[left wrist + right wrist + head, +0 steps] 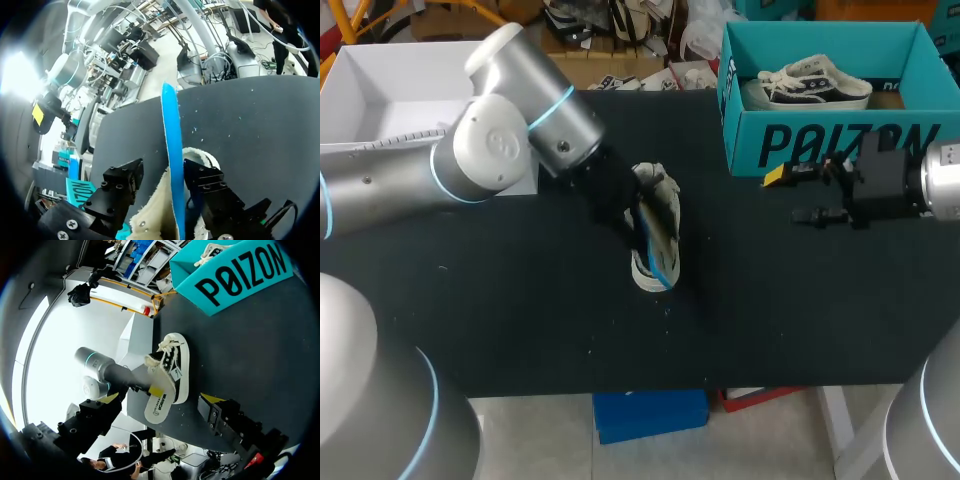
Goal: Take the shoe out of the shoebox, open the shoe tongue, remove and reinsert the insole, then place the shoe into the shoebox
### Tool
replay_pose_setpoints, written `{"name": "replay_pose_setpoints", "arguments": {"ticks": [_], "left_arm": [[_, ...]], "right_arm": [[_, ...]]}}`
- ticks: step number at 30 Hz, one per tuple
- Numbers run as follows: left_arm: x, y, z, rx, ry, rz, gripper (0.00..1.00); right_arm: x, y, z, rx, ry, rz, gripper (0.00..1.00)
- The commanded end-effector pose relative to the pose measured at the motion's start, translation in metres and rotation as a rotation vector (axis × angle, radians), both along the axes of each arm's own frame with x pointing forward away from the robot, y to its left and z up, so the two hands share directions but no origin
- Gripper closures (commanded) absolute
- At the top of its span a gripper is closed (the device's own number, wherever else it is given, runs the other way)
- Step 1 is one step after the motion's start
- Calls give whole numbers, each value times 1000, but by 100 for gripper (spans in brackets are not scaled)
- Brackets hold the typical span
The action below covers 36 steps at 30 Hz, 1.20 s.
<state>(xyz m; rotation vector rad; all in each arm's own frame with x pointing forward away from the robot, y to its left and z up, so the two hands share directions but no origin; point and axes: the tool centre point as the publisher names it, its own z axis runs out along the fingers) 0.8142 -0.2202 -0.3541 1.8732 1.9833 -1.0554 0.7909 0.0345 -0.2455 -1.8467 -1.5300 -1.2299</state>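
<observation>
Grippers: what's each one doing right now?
Left gripper: shut on the insole.
Right gripper: open, holding nothing.

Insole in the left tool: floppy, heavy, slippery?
The thin blue-backed insole juts straight past the left tool, so probably springy, not limp. Thin edge suggests light. Cream fleecy face likely grips, not slips.

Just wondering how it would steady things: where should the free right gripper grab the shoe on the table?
Probably its laced front end, with fingers on either side of the shoe's thick white sole, approaching from the side of the open right gripper. The left gripper and the raised insole crowd the heel end.
</observation>
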Motion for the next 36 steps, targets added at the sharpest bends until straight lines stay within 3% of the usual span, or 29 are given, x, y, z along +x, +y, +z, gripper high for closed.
{"name": "replay_pose_setpoints", "arguments": {"ticks": [1, 4, 7, 10, 12, 18, 19, 20, 36], "left_arm": [[-15, 8, 5, 34, -25, 16, 47], [-19, 11, 4, 51, -32, 20, 43], [-22, 12, 3, 59, -37, 21, 46], [-24, 13, 3, 73, -47, 20, 55], [-24, 13, 3, 76, -48, 21, 67], [-28, 17, 2, 96, -52, 26, 69], [-28, 18, 1, 97, -51, 27, 77], [-29, 18, 1, 98, -50, 27, 100], [-20, 19, -4, 87, -88, 84, 100]], "right_arm": [[0, 0, 0, -1, 1, 1, 0], [0, 0, 0, -1, 1, 1, 0], [0, 0, 0, -1, 1, 1, 0], [0, 0, 0, -1, 1, 1, 0], [0, 0, 0, -1, 1, 1, 0], [0, 0, 0, -1, 1, 1, 0], [0, 0, 0, -1, 1, 1, 0], [0, 0, 0, -1, 1, 1, 0], [0, 0, 0, -1, 1, 1, 0]]}}
